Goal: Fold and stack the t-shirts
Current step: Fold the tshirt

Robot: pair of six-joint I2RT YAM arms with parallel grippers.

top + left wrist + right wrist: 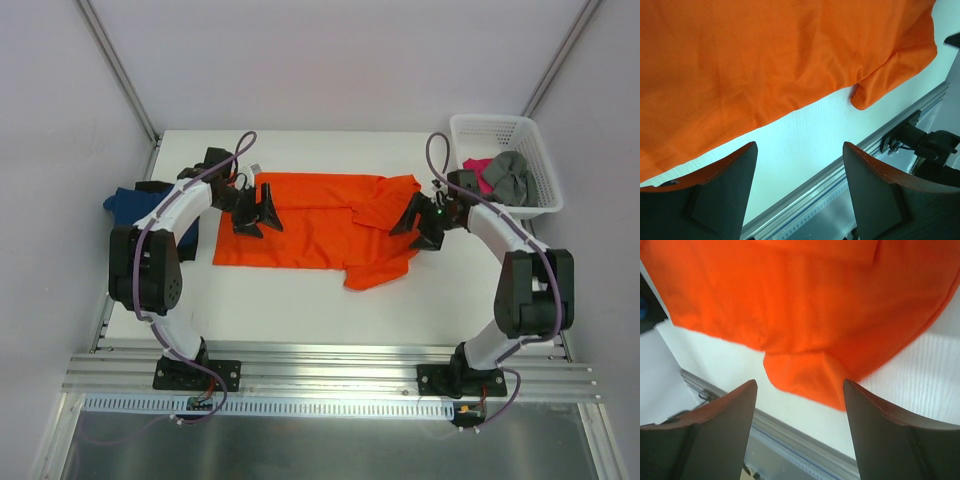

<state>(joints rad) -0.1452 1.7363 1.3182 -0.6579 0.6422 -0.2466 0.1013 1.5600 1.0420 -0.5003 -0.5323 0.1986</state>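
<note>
Orange shirt lies rumpled on the bench.
Both arms' jaws gape empty at its ends; pinching one layer could drag it crooked.

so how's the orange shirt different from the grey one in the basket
The orange t-shirt lies spread nearly flat on the table; the grey t-shirt sits bunched up in the white basket. The orange one lies between the left gripper and right gripper; the grey one shares its basket with a magenta shirt. Both are soft cloth, and neither is gripped.
</note>
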